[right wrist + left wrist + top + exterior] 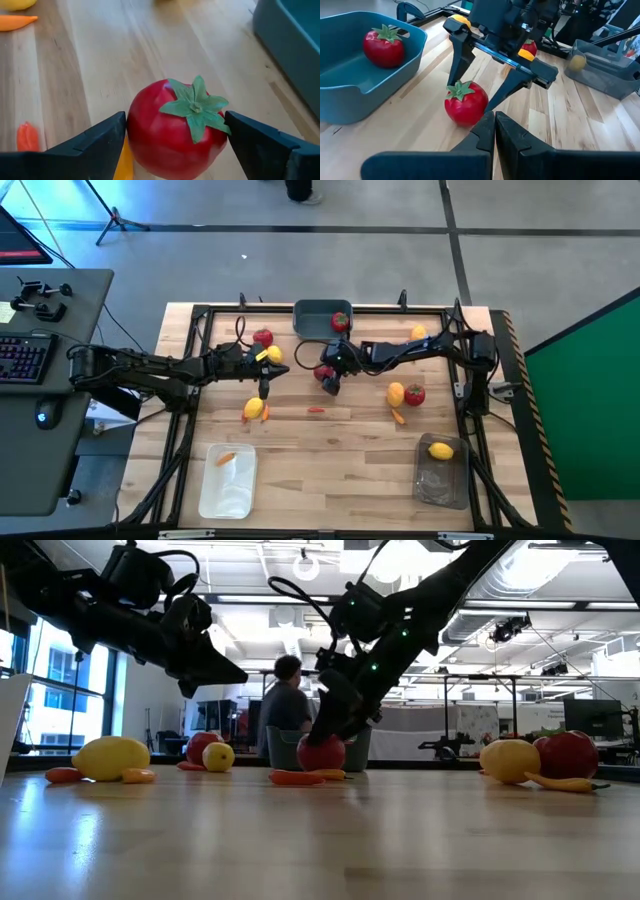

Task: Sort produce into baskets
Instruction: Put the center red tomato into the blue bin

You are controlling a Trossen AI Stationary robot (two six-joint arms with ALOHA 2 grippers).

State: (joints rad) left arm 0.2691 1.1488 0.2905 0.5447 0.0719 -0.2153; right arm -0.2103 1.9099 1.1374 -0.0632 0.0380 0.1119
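The wooden table [330, 440] fills the middle of the overhead picture. The left arm reaches in from the left edge and the right arm from the upper right, the two meeting near the centre.

Three baskets sit on the table: a blue-grey basket [318, 318] at top centre with one tomato [341, 321] already in it, a white basket [229, 480] at lower left holding a small orange piece [226, 459], and a smoky clear basket [441, 472] at lower right holding a lemon [440, 450].

The right gripper [329, 380], just left of centre, stands spread wide over a loose tomato [175, 131]. Its fingers [90, 142] lie either side of the fruit without yet pinching it, so nothing is held. The left gripper [265, 388], a little further left, is pressed fully together and carries nothing.

Other produce lies loose: a tomato [263, 337] and lemon [274, 354] toward the upper left, a lemon [254, 409] at centre left, and an orange [396, 392] beside a tomato [414, 393] at centre right, plus small orange slivers.

The step in hand looks like picking up the central tomato. Next, the spread fingers should squeeze it, lift it clear, and carry it up to the blue-grey basket, where its match lies.
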